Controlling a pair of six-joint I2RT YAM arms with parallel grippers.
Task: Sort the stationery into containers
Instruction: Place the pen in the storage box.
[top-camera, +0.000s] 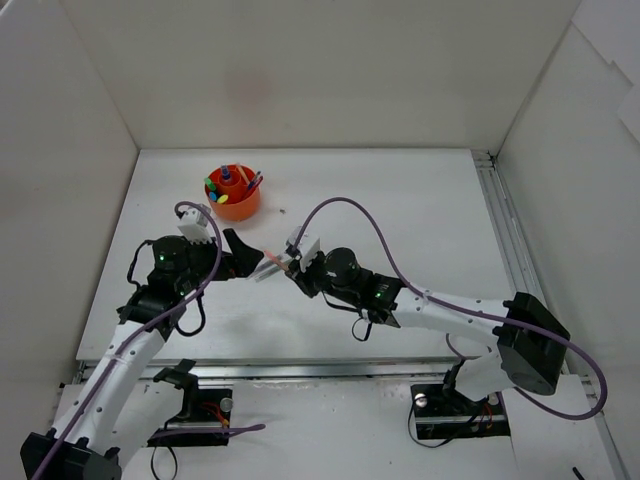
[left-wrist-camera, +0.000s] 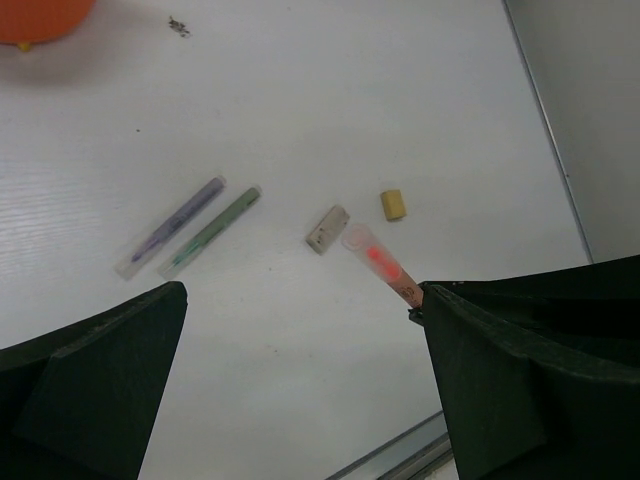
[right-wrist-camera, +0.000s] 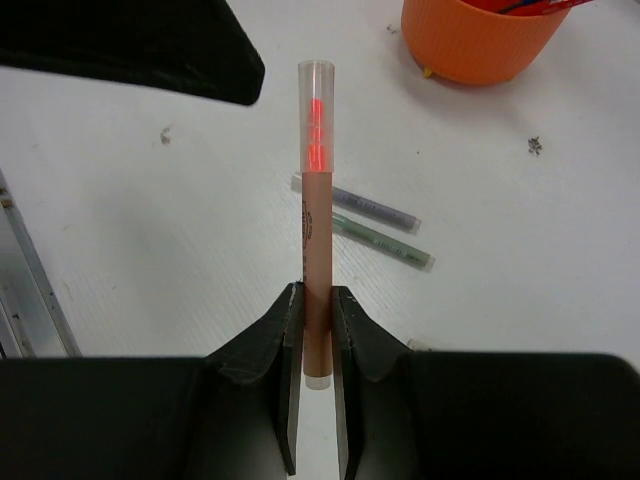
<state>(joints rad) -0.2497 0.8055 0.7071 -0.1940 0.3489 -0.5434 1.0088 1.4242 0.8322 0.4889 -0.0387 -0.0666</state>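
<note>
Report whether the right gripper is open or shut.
Shut: the right gripper clamps the brown pen with a clear cap, fingers touching both sides.

Purple pen (left-wrist-camera: 172, 227), green pen (left-wrist-camera: 210, 232), beige eraser (left-wrist-camera: 327, 229), yellow eraser (left-wrist-camera: 393, 204), tube (left-wrist-camera: 380, 265)

- Organizer (left-wrist-camera: 35, 18): only an orange sliver in the left wrist view, cut off by the top edge. Right wrist view also loses its upper part.
- Organizer contents, top view: coloured flecks, too small to tell apart.
- Red pen (right-wrist-camera: 317, 225): rear end buried between the fingers of the right gripper (right-wrist-camera: 317, 295). Barrel print is too small to read. In the left wrist view its rear passes behind a finger of the left gripper (left-wrist-camera: 300, 295).
- Purple pen (right-wrist-camera: 380, 209) and green pen (right-wrist-camera: 388, 244): the green one's left end is hidden behind the red pen. Both are blurred in the left wrist view.
- Dark specks (left-wrist-camera: 180, 27): too small to identify.
</note>
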